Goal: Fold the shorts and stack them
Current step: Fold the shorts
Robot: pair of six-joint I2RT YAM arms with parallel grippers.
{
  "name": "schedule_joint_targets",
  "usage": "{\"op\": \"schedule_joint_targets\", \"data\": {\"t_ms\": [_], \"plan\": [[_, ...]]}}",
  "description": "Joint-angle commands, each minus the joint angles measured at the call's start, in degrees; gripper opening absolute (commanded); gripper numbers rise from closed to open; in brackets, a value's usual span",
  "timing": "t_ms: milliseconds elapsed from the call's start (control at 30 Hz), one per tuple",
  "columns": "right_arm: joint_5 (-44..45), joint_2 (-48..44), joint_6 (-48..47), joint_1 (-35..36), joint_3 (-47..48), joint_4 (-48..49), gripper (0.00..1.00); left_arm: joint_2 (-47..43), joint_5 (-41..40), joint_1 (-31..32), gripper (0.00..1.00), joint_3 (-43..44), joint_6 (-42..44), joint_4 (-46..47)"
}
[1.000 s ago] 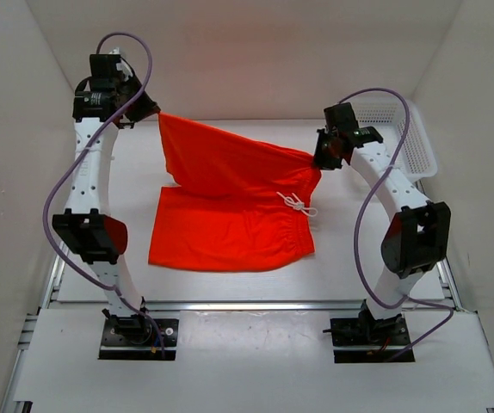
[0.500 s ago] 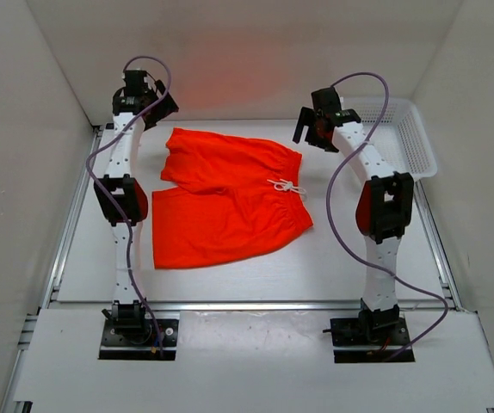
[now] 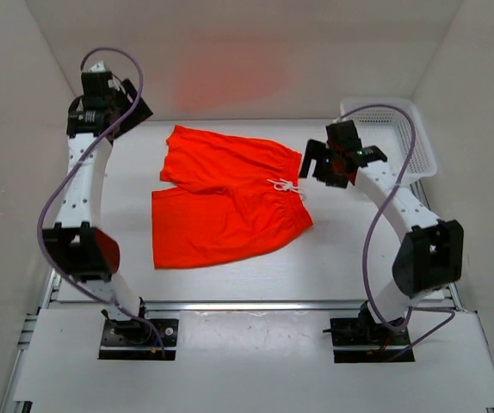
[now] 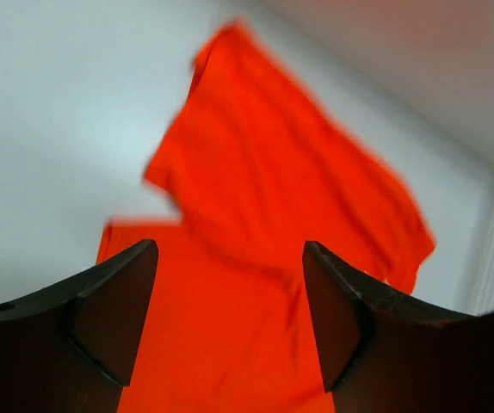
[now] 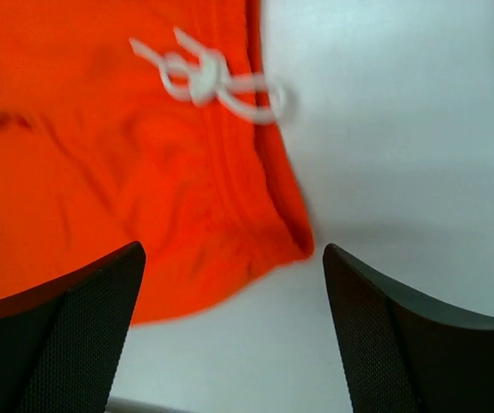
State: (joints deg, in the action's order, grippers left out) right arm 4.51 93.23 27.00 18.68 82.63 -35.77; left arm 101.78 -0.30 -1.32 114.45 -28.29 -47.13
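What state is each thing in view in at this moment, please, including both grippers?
Bright orange-red fabric shorts: lying flat, unfolded, held by neither gripper.
White drawstring: knotted, loops lying loose.
White plastic mesh basket: upright at the far right.
Left gripper: open, above the shorts, holding nothing.
Right gripper: open, above the shorts' edge, holding nothing.

I see a white enclosure: a plain back wall [image 3: 333, 43] and two side walls, left [image 3: 6, 172] and right [image 3: 488, 103], angling in. Pale reddish tint [image 3: 230, 82] on the back wall, mid-left. Counter [image 3: 333, 258] is matte white, evenly lit, with soft shadows only. Aluminium rail [image 3: 247, 305] runs across its near edge, with a white panel [image 3: 247, 366] nearer still. White mesh basket [image 3: 422, 153] sits in the far right corner.
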Motion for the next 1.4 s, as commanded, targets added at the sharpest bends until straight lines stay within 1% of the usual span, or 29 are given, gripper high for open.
{"op": "schedule_joint_targets", "data": {"t_ms": [0,33,67,133,167,200,267,300,400,467,633,700,733,767,800,833,867,933,1100,1133,1167,1200,1233,1267,1333,1367], "plan": [[-8.7,-5.9,4.8,0.0,-12.0,1.2,0.87,-8.4,0.1,0.0,0.79,-21.5,-5.3,-4.5],[-10.1,-8.2,7.0,0.0,-18.1,2.2,0.84,-13.3,0.1,0.0,0.77,-26.3,-6.5,-4.5],[-11.7,-9.4,8.1,0.0,-20.9,4.9,0.81,-15.4,0.1,0.0,0.79,-34.8,-8.1,-4.5],[-17.0,-10.8,11.8,-1.4,-27.7,8.4,0.8,-20.4,1.3,0.0,0.82,-42.5,-8.9,-4.5],[-18.4,-11.4,12.7,-1.4,-29.1,11.1,0.8,-21.9,2.3,0.0,0.82,-46.1,-8.9,-4.5],[-19.1,-11.4,13.4,-1.4,-29.9,11.9,0.8,-23.1,2.9,-0.6,0.83,-52.9,-10.5,-4.5],[-19.6,-11.4,14.7,-1.4,-30.6,13.1,0.82,-26.8,4.5,-0.6,0.85,-58.9,-11.9,-3.9],[-19.6,-10.6,14.7,-1.4,-30.6,14.1,0.84,-27.9,5.0,-1.2,0.85,-63.6,-13.2,-3.1],[-19.6,-6.4,15.4,-1.4,-30.6,16.5,0.85,-30.2,6.8,-2.4,0.85,-68.8,-14.3,-2.0],[-19.6,-4.3,15.9,-1.4,-30.6,18.8,0.85,-30.8,7.4,-2.5,0.85,-70.8,-16.0,-0.9],[-17.6,2.4,15.9,-1.4,-29.4,24.6,0.76,-29.5,8.7,-4.2,0.84,-71.4,-15.5,-0.3],[-16.3,4.1,15.9,-0.8,-28.8,25.1,0.65,-28.8,8.7,-4.7,0.83,-70.8,-15.5,-0.3],[-15.8,4.2,15.9,-0.7,-28.2,24.6,0.55,-28.8,8.7,-4.7,0.82,-70.8,-15.5,-0.3],[-14.3,4.2,15.9,-0.7,-28.2,24.0,0.29,-28.3,9.3,-4.7,0.81,-70.3,-15.5,-0.3],[-13.4,4.2,16.7,-0.2,-28.2,23.3,0.17,-28.3,9.3,-4.7,0.81,-70.2,-15.5,-0.3],[-12.4,3.5,17.5,-0.2,-29.2,21.8,0.07,-28.3,9.8,-4.7,0.81,-70.2,-15.5,-0.3],[-11.5,1.6,17.5,-0.2,-29.9,21.0,0.01,-28.3,9.8,-4.7,0.81,-70.2,-15.5,-0.3],[-10.1,-0.9,19.0,-0.2,-33.5,19.8,0.0,-28.3,10.5,-4.7,0.81,-70.9,-15.5,-0.3],[-5.3,-13.6,22.8,-0.2,-43.3,14.9,0.0,-28.3,11.1,-4.2,0.81,-71.6,-14.9,-0.3],[-4.8,-15.5,24.2,-0.2,-46.2,14.2,0.0,-28.3,11.7,-3.3,0.81,-71.6,-14.9,-0.3],[-4.8,-18.8,24.2,-0.2,-47.5,13.5,0.0,-28.3,11.7,-1.8,0.79,-72.7,-15.9,-0.3],[-4.8,-20.4,25.0,-0.2,-48.6,12.6,0.0,-28.3,13.5,-0.8,0.77,-73.5,-17.0,-0.3],[-4.8,-22.6,25.5,-0.2,-50.2,12.0,0.0,-28.3,13.5,0.3,0.75,-74.3,-18.3,-0.3],[-4.8,-23.4,26.1,-0.2,-50.7,11.2,0.0,-28.3,13.5,2.4,0.75,-75.6,-20.4,-0.3],[-4.3,-24.6,26.1,-0.2,-51.2,10.6,0.0,-29.5,11.3,3.8,0.75,-76.7,-22.2,-0.3],[-4.2,-25.1,26.1,-0.2,-51.3,10.6,0.0,-30.2,10.4,3.8,0.78,-76.7,-22.9,-0.3]]}}
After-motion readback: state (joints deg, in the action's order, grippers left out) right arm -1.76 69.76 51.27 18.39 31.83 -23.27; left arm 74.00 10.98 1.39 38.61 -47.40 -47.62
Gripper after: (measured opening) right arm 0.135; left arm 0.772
